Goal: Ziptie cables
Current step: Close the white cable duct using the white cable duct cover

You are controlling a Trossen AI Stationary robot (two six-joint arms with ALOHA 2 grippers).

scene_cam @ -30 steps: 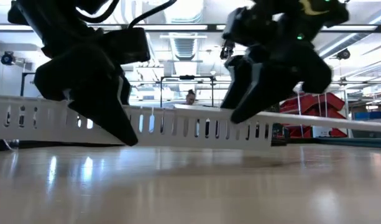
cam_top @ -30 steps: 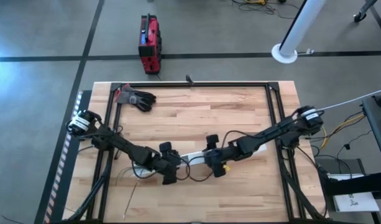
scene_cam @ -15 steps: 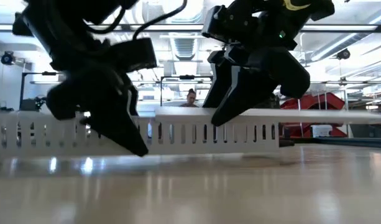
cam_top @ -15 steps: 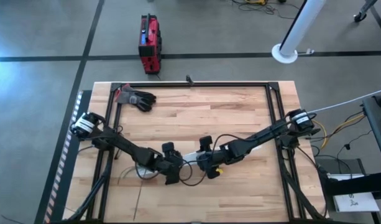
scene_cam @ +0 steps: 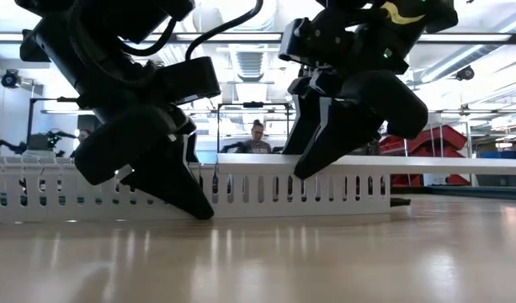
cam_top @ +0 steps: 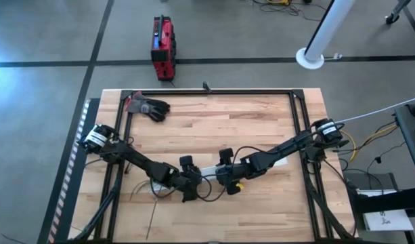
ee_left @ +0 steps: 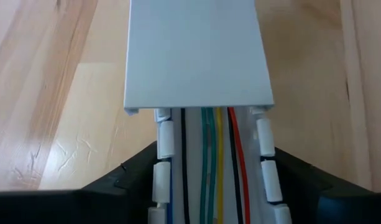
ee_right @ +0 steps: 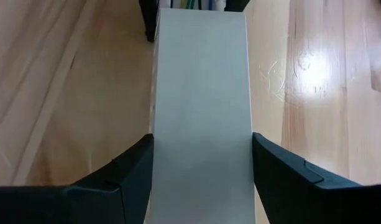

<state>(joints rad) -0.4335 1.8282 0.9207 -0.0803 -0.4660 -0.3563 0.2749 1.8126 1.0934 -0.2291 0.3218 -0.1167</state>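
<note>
Straddling the slotted channel (ee_left: 162,149), left end effector (ee_left: 209,180) closed on its sides, cables (ee_left: 210,155) visible only here, right end effector (ee_right: 199,155) gripping lid (ee_right: 199,93).

Two dark, matte-black, slender jointed arms are seen on the wooden table. A white band with dark markings is carried near the base of the left arm (cam_top: 93,136) and of the right arm (cam_top: 327,128). Loose black cables are looped along both. Broad, angular black fingers (ee_left: 115,180) are shown; a yellow mark is borne by the right gripper (scene_cam: 321,151).
</note>
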